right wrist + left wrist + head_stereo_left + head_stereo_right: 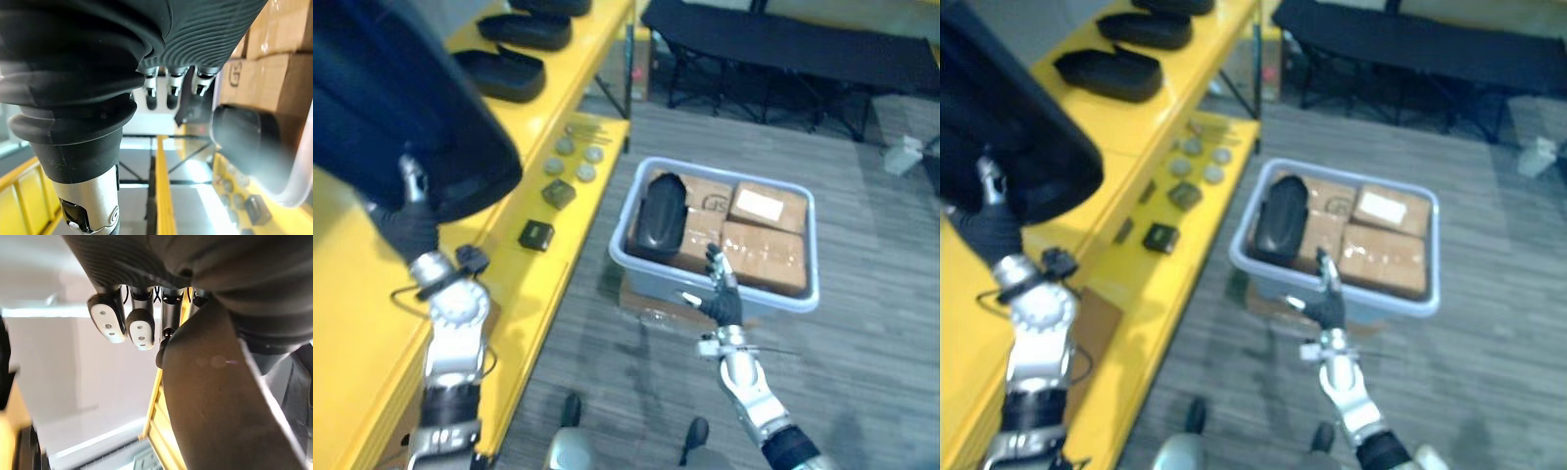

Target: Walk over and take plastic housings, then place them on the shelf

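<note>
Left hand [409,220] seemingly round black housing [401,108] above yellow shelf [342,294]; right hand [722,294] loose-fingered at bin [783,299] rim.

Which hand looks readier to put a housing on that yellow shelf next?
Left. The left hand grips a large black plastic housing above the yellow shelf. The right hand hangs open and empty by the grey plastic bin on the floor.
</note>
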{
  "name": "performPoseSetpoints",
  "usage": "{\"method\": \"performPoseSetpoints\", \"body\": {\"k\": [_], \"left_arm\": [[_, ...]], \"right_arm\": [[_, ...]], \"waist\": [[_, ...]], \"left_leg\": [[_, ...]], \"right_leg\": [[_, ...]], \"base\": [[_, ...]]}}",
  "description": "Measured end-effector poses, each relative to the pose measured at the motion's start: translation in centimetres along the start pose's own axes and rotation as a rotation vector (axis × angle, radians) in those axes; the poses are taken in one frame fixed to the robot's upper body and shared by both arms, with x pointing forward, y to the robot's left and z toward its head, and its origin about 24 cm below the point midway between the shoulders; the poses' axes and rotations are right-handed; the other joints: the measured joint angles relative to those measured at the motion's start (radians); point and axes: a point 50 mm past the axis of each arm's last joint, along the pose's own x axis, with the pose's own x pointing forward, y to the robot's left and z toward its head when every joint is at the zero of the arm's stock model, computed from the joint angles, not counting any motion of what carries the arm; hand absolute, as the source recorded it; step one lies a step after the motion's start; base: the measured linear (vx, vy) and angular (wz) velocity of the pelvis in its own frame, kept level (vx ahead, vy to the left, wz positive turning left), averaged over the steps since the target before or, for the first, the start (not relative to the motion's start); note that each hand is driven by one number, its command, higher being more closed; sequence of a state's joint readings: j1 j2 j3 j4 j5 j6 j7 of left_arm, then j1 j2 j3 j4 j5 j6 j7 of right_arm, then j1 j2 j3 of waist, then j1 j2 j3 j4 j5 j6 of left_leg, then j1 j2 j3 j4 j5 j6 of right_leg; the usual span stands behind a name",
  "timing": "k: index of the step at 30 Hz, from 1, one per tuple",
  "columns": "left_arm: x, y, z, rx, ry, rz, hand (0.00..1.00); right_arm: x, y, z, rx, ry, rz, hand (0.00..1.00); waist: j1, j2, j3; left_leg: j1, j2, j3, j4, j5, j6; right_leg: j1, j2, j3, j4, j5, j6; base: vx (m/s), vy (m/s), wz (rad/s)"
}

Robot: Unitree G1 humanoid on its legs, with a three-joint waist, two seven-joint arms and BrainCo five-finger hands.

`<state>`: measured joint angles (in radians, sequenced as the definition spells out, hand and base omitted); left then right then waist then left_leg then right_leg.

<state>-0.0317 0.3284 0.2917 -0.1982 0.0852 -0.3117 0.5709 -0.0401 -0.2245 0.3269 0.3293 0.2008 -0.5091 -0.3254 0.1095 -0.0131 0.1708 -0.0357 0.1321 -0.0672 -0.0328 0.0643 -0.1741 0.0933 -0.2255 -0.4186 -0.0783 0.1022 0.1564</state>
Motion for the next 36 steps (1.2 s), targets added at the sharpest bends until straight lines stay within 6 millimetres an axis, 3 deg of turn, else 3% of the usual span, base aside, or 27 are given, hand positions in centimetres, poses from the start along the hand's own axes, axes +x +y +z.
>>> {"method": "performPoseSetpoints", "body": {"k": [6,13,28,32,36], "left_arm": [[-2.9,4.5,-1.1,0.133,0.098,-0.033,1.0],[-4.7,7.6,-1.8,0.167,0.206,0.017,1.0],[-6.9,11.7,-1.9,0.286,0.289,0.148,1.0],[-7.7,13.5,-1.7,0.339,0.305,0.252,1.0],[-10.1,15.4,-1.3,0.396,0.372,0.324,1.0]], "right_arm": [[-0.9,-2.3,-1.2,0.117,0.075,-0.075,0.0],[-1.7,-3.0,-2.2,0.158,0.129,-0.086,0.0],[-0.8,-1.6,-2.0,0.185,0.131,0.041,0.0],[0.7,0.1,-1.2,0.188,0.097,0.134,0.0],[1.8,2.2,-0.5,0.172,0.071,0.216,0.0]], "waist": [[0.043,0.022,-0.06],[0.072,0.012,-0.077],[0.13,0.004,-0.082],[0.176,0.005,-0.081],[0.24,0.002,-0.077]], "left_leg": [[0.001,-0.004,-0.038,-0.011,0.003,-0.002],[0.0,-0.009,-0.069,-0.014,0.005,-0.003],[-0.036,-0.03,-0.205,-0.021,0.021,-0.009],[-0.042,-0.049,-0.273,-0.007,0.021,-0.01],[-0.06,-0.056,-0.327,-0.001,0.023,-0.014]], "right_leg": [[0.028,0.0,-0.047,0.0,-0.013,0.001],[0.049,0.0,-0.083,0.0,-0.024,0.004],[0.101,0.003,-0.22,0.033,-0.064,0.021],[0.142,0.001,-0.291,0.051,-0.09,0.029],[0.155,0.004,-0.343,0.081,-0.118,0.031]], "base": [[0.02,-0.005,0.19],[0.0,-0.005,0.16],[0.01,-0.024,0.25],[0.02,-0.044,0.52],[-0.01,-0.051,0.41]]}}
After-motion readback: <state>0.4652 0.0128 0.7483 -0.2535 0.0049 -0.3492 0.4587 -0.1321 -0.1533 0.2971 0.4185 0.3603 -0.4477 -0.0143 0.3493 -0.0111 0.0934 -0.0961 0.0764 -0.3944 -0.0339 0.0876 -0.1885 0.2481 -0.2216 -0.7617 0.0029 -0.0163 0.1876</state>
